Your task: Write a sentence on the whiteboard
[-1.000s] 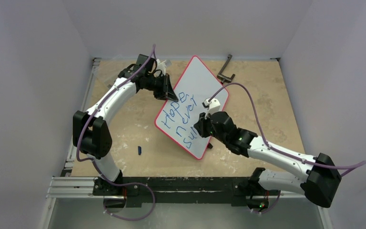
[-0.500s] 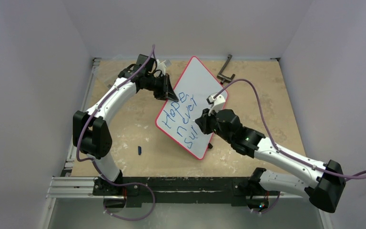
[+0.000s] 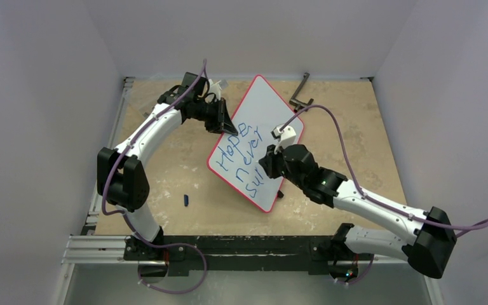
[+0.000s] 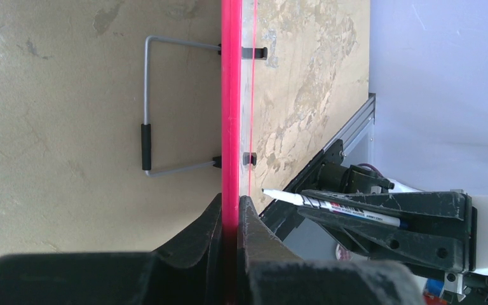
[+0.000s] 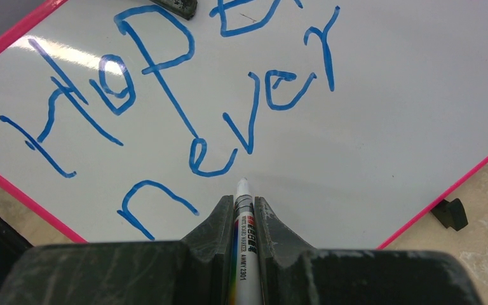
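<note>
Large white rectangular whiteboard (image 3: 260, 136) with thin red rim stands tilted above the tan table (image 3: 178, 171), its blue handwritten sentence (image 5: 165, 108) reading "Hope never" (third line partly hidden). Left gripper (image 4: 230, 210) pinches the rim tightly; right gripper (image 5: 244, 210) is clamped on a slim white marker pen (image 5: 244, 254), tip close to the board.

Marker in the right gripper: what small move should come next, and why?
Probably set the marker tip on the whiteboard just past "sur" and start the next letter. The top view shows the sentence stopping at "Hope never sur", with the right gripper shut on the marker and the left gripper clamping the board's rim.
</note>
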Tool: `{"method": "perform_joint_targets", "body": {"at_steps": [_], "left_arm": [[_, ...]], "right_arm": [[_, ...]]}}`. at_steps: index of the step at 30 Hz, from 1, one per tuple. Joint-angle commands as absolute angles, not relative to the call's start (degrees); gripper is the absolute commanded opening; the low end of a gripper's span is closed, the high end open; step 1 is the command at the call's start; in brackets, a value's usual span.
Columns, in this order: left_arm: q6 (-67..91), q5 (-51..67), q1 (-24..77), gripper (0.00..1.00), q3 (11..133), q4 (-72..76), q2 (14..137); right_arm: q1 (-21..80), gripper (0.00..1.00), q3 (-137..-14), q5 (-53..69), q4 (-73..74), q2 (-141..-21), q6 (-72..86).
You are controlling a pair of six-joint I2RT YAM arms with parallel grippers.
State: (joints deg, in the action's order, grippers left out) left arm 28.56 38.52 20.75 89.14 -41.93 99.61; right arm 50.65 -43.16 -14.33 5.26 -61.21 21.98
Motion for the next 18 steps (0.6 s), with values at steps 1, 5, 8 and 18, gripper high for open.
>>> {"method": "perform_joint_targets", "body": {"at_steps": [1,5,8,18], "left_arm": [[28.21,34.18,20.13,0.00,88.85,-41.12,96.11],[28.13,34.10,20.07,0.00,88.84,-41.22,96.20],[28.18,34.10,20.13,0.00,88.83,-41.18,96.35],[28.21,34.10,20.09,0.00,88.84,-41.17,96.40]], "right_arm": [[50.27,0.00,-43.29,-14.89,2.39,-62.52,20.99],[50.11,0.00,-42.66,-14.84,1.77,-63.15,21.09],[50.02,0.00,-41.89,-14.71,1.58,-63.35,21.25],[49.83,0.00,-37.81,-14.57,1.36,-62.62,22.18]]}}
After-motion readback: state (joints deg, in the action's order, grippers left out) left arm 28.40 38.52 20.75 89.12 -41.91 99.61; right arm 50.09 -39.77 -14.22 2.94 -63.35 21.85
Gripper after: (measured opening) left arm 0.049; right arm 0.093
